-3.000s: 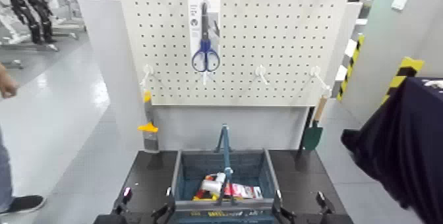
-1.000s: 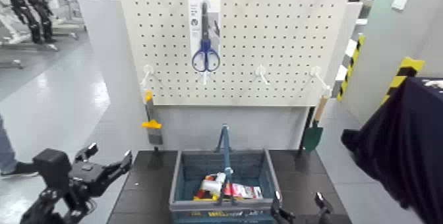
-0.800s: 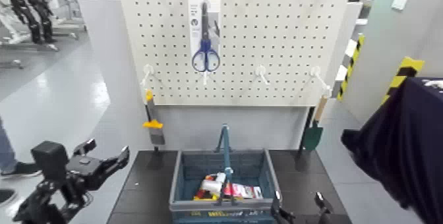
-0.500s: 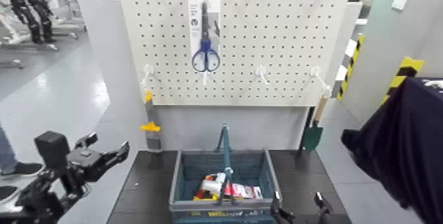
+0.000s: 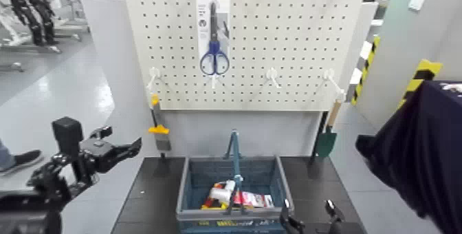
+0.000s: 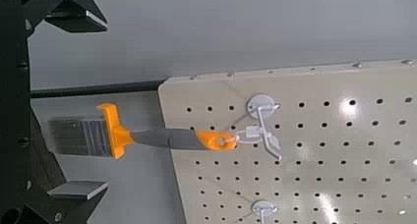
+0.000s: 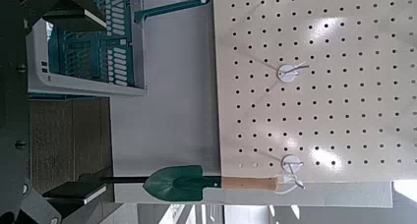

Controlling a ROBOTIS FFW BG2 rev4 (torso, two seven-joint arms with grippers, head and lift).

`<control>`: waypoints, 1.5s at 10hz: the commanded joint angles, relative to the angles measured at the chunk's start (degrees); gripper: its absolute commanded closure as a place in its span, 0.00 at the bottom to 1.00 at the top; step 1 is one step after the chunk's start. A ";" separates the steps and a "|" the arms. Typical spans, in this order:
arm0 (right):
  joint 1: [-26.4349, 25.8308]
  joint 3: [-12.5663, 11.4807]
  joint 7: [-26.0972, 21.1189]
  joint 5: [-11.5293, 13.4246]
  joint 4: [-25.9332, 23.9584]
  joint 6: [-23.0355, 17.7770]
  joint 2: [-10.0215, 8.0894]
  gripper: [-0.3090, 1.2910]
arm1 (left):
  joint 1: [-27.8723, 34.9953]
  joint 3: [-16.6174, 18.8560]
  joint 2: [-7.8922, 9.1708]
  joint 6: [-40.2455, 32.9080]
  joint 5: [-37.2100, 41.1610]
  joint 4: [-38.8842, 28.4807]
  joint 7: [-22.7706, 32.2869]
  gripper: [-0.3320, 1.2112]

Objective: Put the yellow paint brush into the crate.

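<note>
The yellow paint brush (image 5: 157,128) hangs from a hook at the pegboard's lower left edge, grey head down. In the left wrist view its orange handle (image 6: 162,139) hangs on the white hook. My left gripper (image 5: 118,142) is open, to the left of the brush and apart from it; both fingers (image 6: 77,191) frame the brush. The dark blue-grey crate (image 5: 184,185) stands on the black table below the board, its handle upright. My right gripper (image 5: 308,216) is open and low at the table's front right; the right wrist view shows the crate (image 7: 89,47).
Blue-handled scissors (image 5: 214,30) hang in a pack high on the pegboard (image 5: 289,51). A green trowel (image 5: 327,139) hangs at its lower right, also in the right wrist view (image 7: 187,182). Several packets lie in the crate. A person's shoe (image 5: 27,158) is on the floor at left.
My left arm has moved from the table's front edge toward the hanging brush. The brush sways slightly. The right gripper has stayed low.
</note>
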 commanded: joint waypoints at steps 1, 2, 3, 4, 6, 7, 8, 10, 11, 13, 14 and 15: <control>-0.15 0.22 0.00 -0.02 0.18 0.02 -0.08 0.29 | -5.08 -2.64 0.40 -0.39 0.41 5.71 -2.40 0.32; -0.24 0.31 0.00 -0.02 0.26 0.10 -0.08 0.29 | -6.93 -3.61 0.40 -0.74 0.68 7.73 -3.46 0.32; -0.33 0.40 0.00 -0.02 0.26 0.10 -0.08 0.29 | -8.95 -4.75 0.58 -1.00 1.73 9.93 -4.51 0.32; -0.42 0.40 0.00 -0.02 0.35 0.10 -0.08 0.29 | -10.79 -6.07 0.75 -1.18 2.70 12.21 -5.48 0.32; -0.59 0.58 0.00 -0.02 0.44 0.10 -0.08 0.29 | -14.40 -8.97 0.84 -1.71 3.66 16.43 -7.94 0.32; -0.68 0.66 0.00 -0.02 0.53 0.02 -0.08 0.29 | -15.98 -10.20 0.84 -1.79 4.02 17.93 -8.91 0.32; -0.68 0.75 0.00 -0.02 0.53 0.10 0.01 0.29 | -17.39 -11.43 0.93 -2.15 5.07 19.60 -9.79 0.32; -0.85 0.93 0.00 -0.02 0.70 0.02 -0.08 0.29 | -20.20 -14.16 0.93 -2.94 6.48 23.11 -11.28 0.32; -1.03 1.10 0.00 -0.02 0.88 0.02 -0.08 0.29 | -21.08 -14.86 0.84 -3.38 6.65 24.34 -11.46 0.32; -1.21 1.28 0.00 -0.02 0.88 -0.07 -0.08 0.29 | -23.98 -15.83 -0.48 -5.57 7.00 29.44 -12.51 0.32; -1.29 1.37 0.00 -0.02 1.05 -0.16 -0.08 0.29 | -24.86 -16.18 -1.09 -6.45 6.92 31.11 -12.60 0.33; -1.38 1.45 0.00 -0.02 1.14 -0.34 0.01 0.29 | -25.38 -16.27 -1.45 -6.89 6.92 32.52 -12.60 0.36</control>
